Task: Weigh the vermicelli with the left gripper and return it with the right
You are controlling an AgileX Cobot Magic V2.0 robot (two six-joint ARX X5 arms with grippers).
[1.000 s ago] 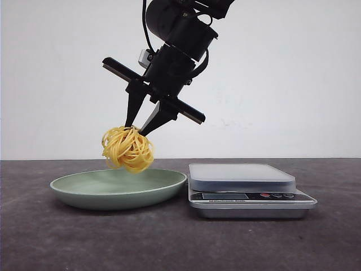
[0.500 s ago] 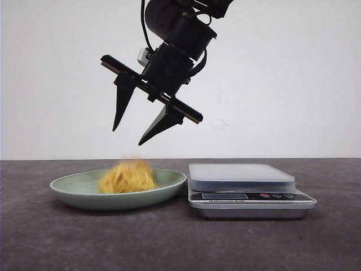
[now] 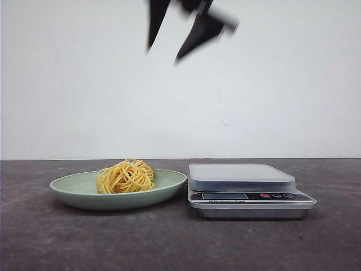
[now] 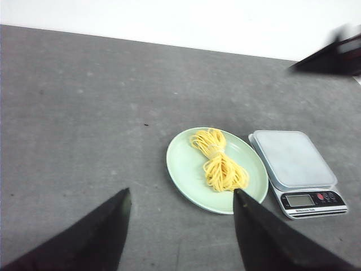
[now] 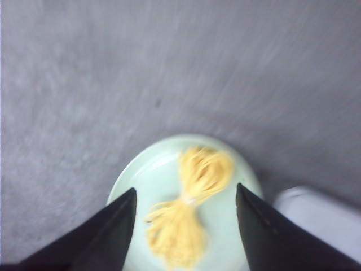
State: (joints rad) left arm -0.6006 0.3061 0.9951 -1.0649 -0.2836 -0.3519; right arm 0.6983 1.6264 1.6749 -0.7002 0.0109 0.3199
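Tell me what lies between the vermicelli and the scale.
Only the plate's bare green rim and a narrow strip of table; the front view shows nothing else between the vermicelli and the scale.

Front cam sat low, near table level, facing fwd at a white wall; plate [image 3: 67, 189] and kitchen scale [image 3: 248, 195] showed side-on, close. Left wrist cam looked down obliquely from farther off, w/ plate [image 4: 183, 169], scale [image 4: 293, 164] and much grey table [image 4: 73, 113] in frame. Right wrist cam looked steeply down from above the plate [image 5: 141, 169], blurred. All 3 shared plate and scale.
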